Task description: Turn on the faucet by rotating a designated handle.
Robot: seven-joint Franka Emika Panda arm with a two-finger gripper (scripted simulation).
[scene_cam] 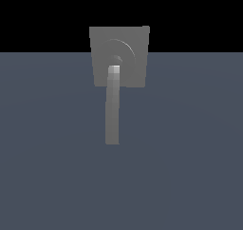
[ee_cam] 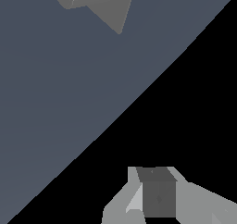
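Nothing of the turn looked done when you paused here: from the exterior view's left to its right there was only bare blue-grey floor (scene_cam: pixel 42 153), then the faucet (scene_cam: pixel 135 72) near the middle and towards the far edge of the floor, then bare floor again. Its squarish plate carried raised rings, and the handle (scene_cam: pixel 113 110) ran from the hub straight towards the camera, longer than the plate was wide. You had no arm in that view at all, so I judged that no contact had been made.

In the wrist view, the faucet (ee_cam: pixel 109 5) sat small at one edge of the picture, well apart from the gripper (ee_cam: pixel 157 197), whose grey body showed at the opposite edge against black. I cannot tell whether its fingers were apart or together; the tips were not distinct.

What remained for you, as I judged it, was the whole job: approach, reach one side of the bar near its free end, and push it round the hub. You had nothing standing in the way.
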